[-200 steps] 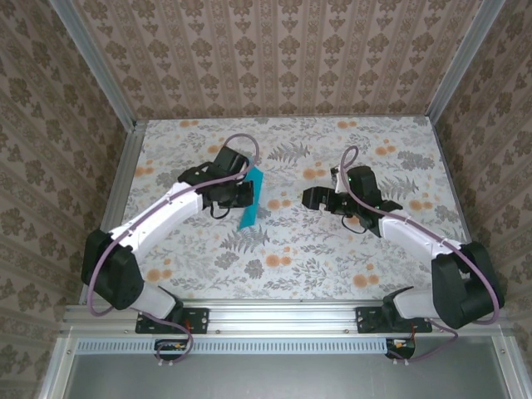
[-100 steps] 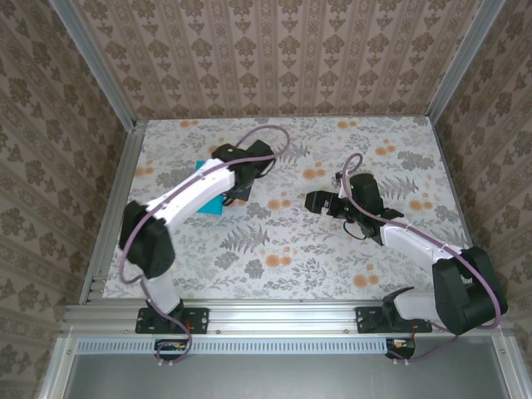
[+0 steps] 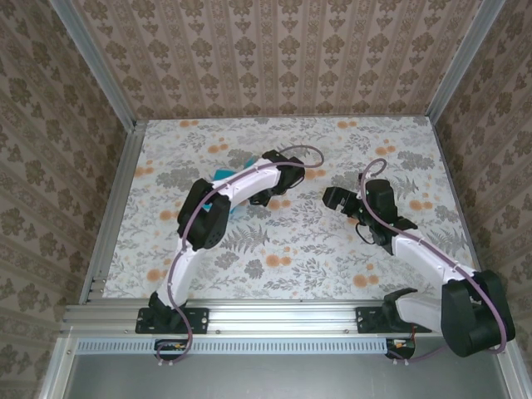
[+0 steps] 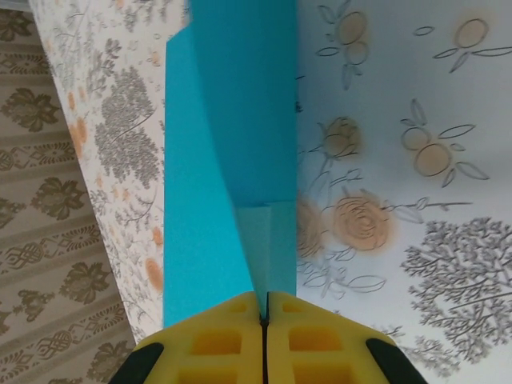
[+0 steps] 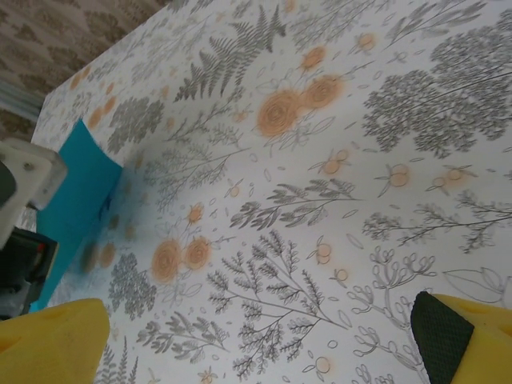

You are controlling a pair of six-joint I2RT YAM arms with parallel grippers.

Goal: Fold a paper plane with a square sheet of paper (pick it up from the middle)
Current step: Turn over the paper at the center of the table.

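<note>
Left gripper is clamped on the paper, whose length runs straight out from the jaws. Right gripper, wide open and empty, sits to the paper's right.

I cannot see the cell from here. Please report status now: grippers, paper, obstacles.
Left gripper shut on folded blue paper. Right gripper open, empty, above the table. From above, left arm covers most of the paper.

The paper swung leftward; right arm retreated.
</note>
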